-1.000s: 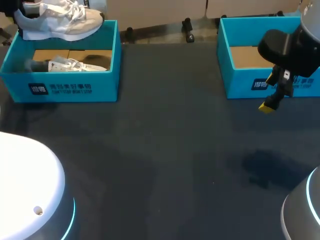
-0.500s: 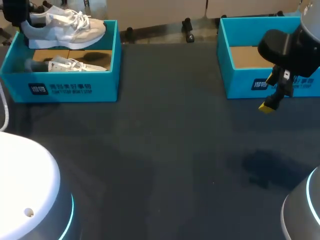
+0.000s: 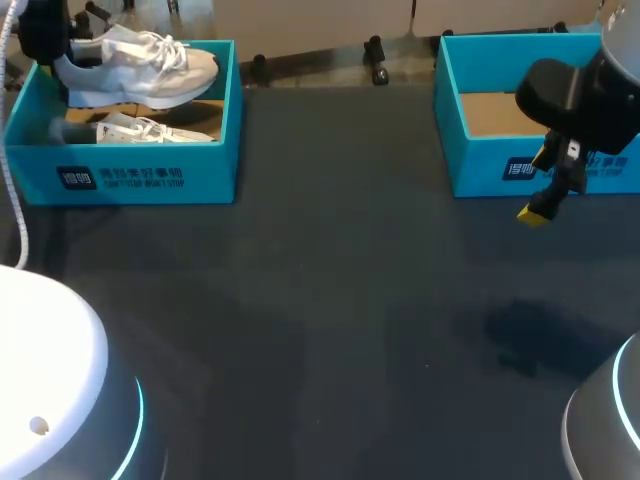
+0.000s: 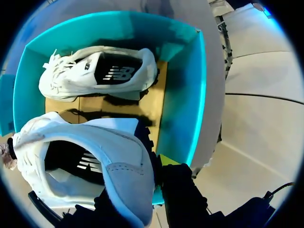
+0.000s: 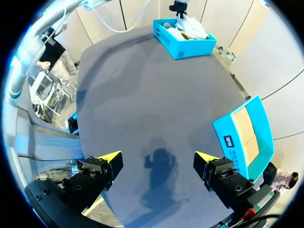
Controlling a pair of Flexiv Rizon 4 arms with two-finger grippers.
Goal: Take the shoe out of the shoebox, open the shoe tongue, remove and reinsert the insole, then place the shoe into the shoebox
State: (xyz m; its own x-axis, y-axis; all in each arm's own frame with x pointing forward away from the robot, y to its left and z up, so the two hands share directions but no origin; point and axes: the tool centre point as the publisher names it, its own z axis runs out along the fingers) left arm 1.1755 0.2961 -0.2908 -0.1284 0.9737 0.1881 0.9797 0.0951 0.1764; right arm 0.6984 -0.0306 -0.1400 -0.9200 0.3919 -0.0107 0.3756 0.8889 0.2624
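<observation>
since a second ago the shoe (image 3: 135, 70) has sunk and shifted toward the table's middle. head view: it hangs over the shoebox (image 3: 130, 178) at the far left corner, heel in the left claw (image 3: 52, 50); a second shoe (image 3: 150, 130) lies inside. left wrist view: that claw is clamped on the heel. right wrist view: the right claw (image 5: 157, 159) gapes wide above the table (image 5: 137, 85).

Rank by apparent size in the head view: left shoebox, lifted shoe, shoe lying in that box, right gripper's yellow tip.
1. left shoebox
2. lifted shoe
3. shoe lying in the box, partly hidden, so unsure
4. yellow tip
</observation>
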